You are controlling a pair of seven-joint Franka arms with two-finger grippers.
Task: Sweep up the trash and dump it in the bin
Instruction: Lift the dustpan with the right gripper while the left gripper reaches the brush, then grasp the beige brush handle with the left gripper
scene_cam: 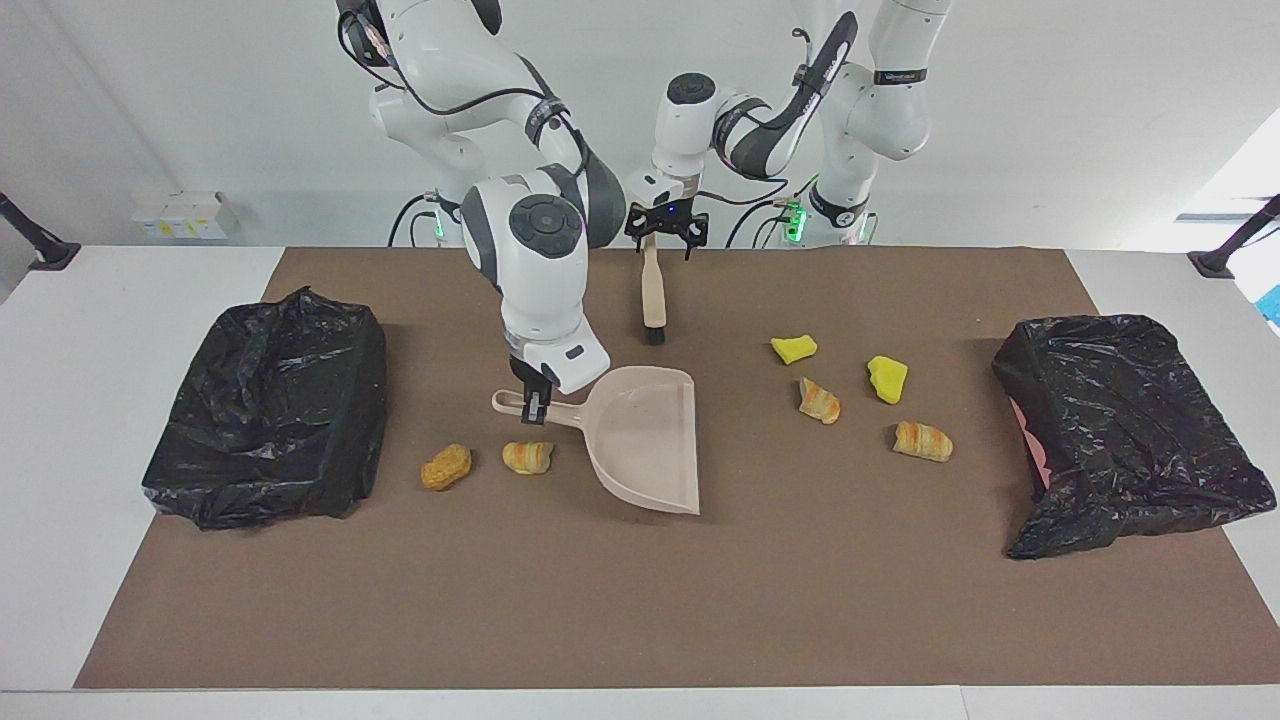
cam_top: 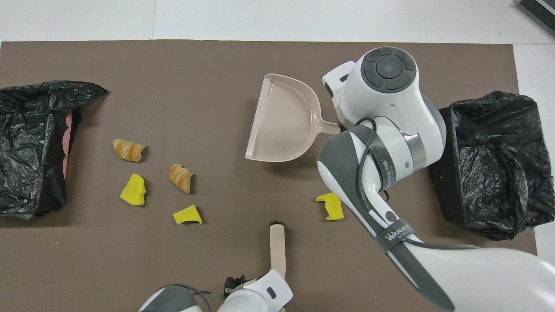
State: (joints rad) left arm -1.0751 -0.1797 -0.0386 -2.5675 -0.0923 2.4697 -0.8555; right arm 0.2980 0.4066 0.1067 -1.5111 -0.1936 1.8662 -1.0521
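Right tool [scene_cam: 537, 405] clamps dustpan [scene_cam: 640, 440] handle, left tool [scene_cam: 663, 232] is closing on brush [scene_cam: 653, 295]; pastry lumps [scene_cam: 527, 457] at pan's 9 o'clock risk getting missed.

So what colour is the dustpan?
The dustpan is pale beige-pink; the overhead view shows it best.

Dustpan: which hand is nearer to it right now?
Right. The right hand is down at the dustpan handle; the left hand is at the brush handle, nearer to the robots.
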